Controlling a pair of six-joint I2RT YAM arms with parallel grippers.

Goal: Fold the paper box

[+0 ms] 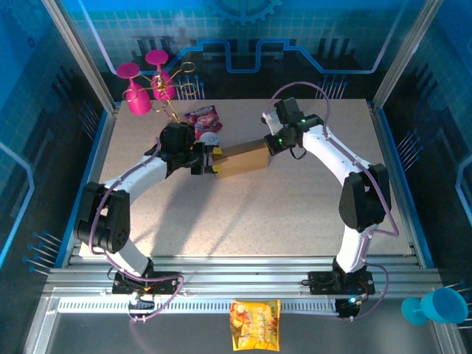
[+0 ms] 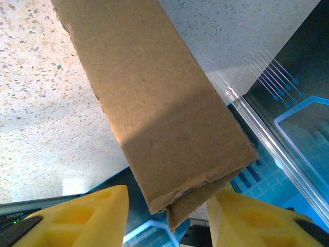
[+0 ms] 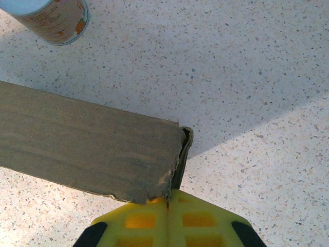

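The box stands on the table, near its middle, between the two arms. It is upright, with a narrow top and a tall side, and nothing shows inside it.

The right gripper has its yellow fingers pressed together on one end, pinching the cardboard's edge. The left gripper stands spread astride the other end. A dark gap shows beside one finger, and I cannot tell if the other touches.

There is one box. Two pink glasses are at a gold wire rack on the far left. There are two packets, a red one behind the left gripper and an orange-yellow one in front of the arm bases. One blue cup sits off the table at the near right, its inside unseen.

The right wrist view adds a can on the table beyond the box. The left wrist view shows the box's end in doubled layers.
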